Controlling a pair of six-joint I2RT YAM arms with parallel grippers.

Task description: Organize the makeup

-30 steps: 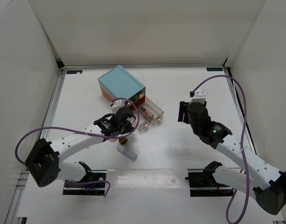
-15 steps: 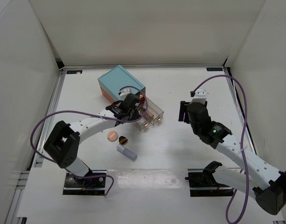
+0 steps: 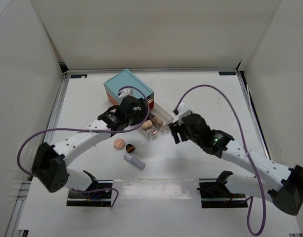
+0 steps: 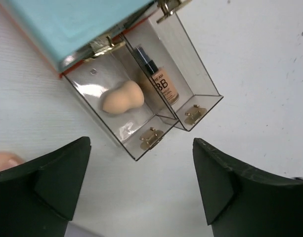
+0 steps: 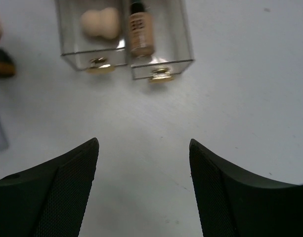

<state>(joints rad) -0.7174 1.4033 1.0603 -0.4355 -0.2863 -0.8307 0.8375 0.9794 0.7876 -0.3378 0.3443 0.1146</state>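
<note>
A beige sponge (image 4: pixel 122 97) lies in the left clear drawer (image 4: pixel 141 140) pulled out of the teal box (image 4: pixel 67 24). A foundation bottle (image 4: pixel 161 79) lies in the right drawer (image 4: pixel 195 111). My left gripper (image 4: pixel 141 143) hangs open just above and in front of these drawers, holding nothing. My right gripper (image 5: pixel 144 143) is open too, facing the drawer fronts from the near side, with the sponge (image 5: pixel 99 22) and the bottle (image 5: pixel 140 34) ahead of it. On the table lie a peach round puff (image 3: pixel 119 143), a dark round compact (image 3: pixel 131 147) and a grey tube (image 3: pixel 134 161).
The teal box (image 3: pixel 128 88) stands at the back centre-left, its two drawers (image 3: pixel 156 123) sticking out towards the middle. White walls close in the table (image 3: pixel 210 98) on three sides. Purple cables loop over both arms.
My left gripper rose a little at the drawers and opened; the sponge now lies in the left drawer. My right arm swung left towards the drawer fronts.
</note>
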